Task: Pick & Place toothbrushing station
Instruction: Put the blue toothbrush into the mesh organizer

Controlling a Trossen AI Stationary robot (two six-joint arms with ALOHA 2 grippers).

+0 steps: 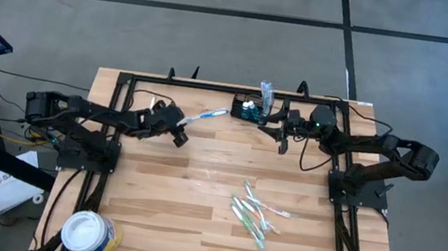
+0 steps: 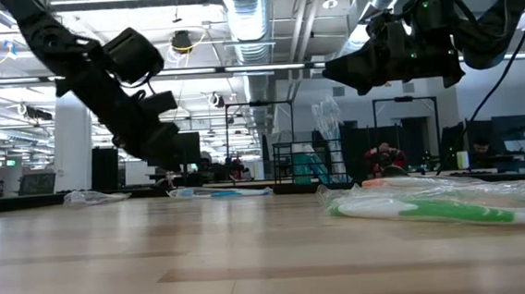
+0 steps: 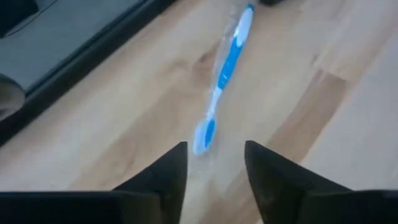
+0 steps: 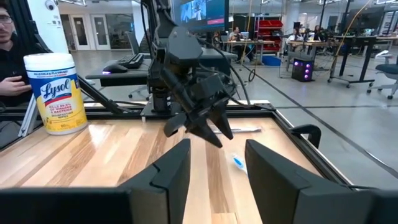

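Two grippers hover empty: left gripper (image 1: 180, 136) fingers apart just behind a blue toothbrush (image 1: 205, 115) (apparently just released); right gripper (image 1: 284, 138) parted beside the mesh caddy (image 1: 248, 110), upper centre. Next: regrasp the brush.

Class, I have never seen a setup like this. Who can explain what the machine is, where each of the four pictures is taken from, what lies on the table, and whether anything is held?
These are two dark robot arms at a wooden table. One camera looks down from above, one looks level across the tabletop, and one sits on each wrist.

The left gripper hangs open above a wrapped blue toothbrush lying on the wood; it holds nothing. The right gripper is open and empty beside the black wire-mesh caddy at the far edge.

More wrapped toothbrushes lie in a loose pile, and a white Lysol wipes tub stands at the near left corner.
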